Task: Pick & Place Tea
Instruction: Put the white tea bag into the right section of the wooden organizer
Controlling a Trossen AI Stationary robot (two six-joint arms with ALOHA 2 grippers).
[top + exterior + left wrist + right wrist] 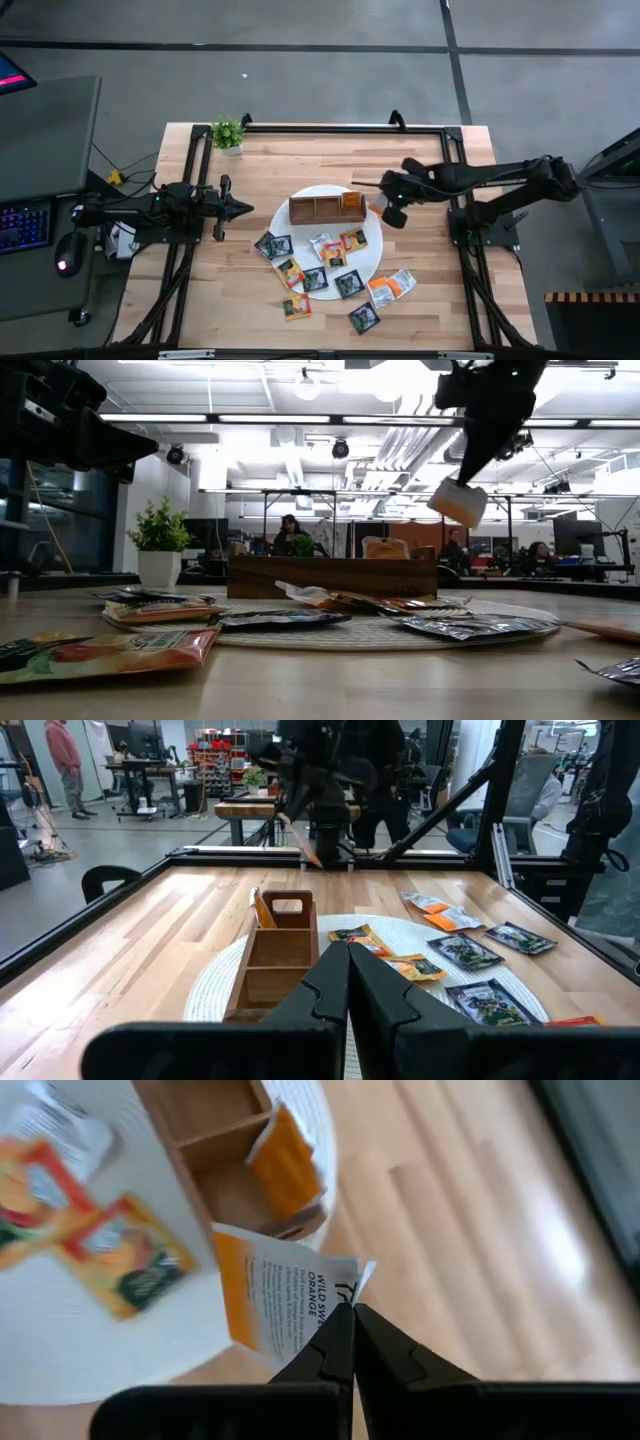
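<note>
My right gripper [393, 213] hangs above the table just right of the brown wooden box [318, 208], shut on a white-and-orange tea sachet [275, 1305], which also shows in the low view [460, 502]. One orange sachet [285, 1160] stands in the box's right compartment. Several other sachets, dark green, orange and white [315, 278], lie flat on the round white mat [373, 250] and on the table near it. My left gripper [243, 208] is shut and empty, left of the mat, pointing at the box [275, 955]. My right gripper pinches the sachet by one corner of its white end [352, 1283] between the two fingertips. The fingers come from above, slanting down. The sachet hangs below them, tilted and lifted clear above the mat's edge, beside the box's right end.
A small potted plant [228, 133] stands at the far left corner. A black frame [330, 128] runs along the table's far edge and sides. Bare wood lies left of the mat and along the far side. People and desks show in the room behind.
</note>
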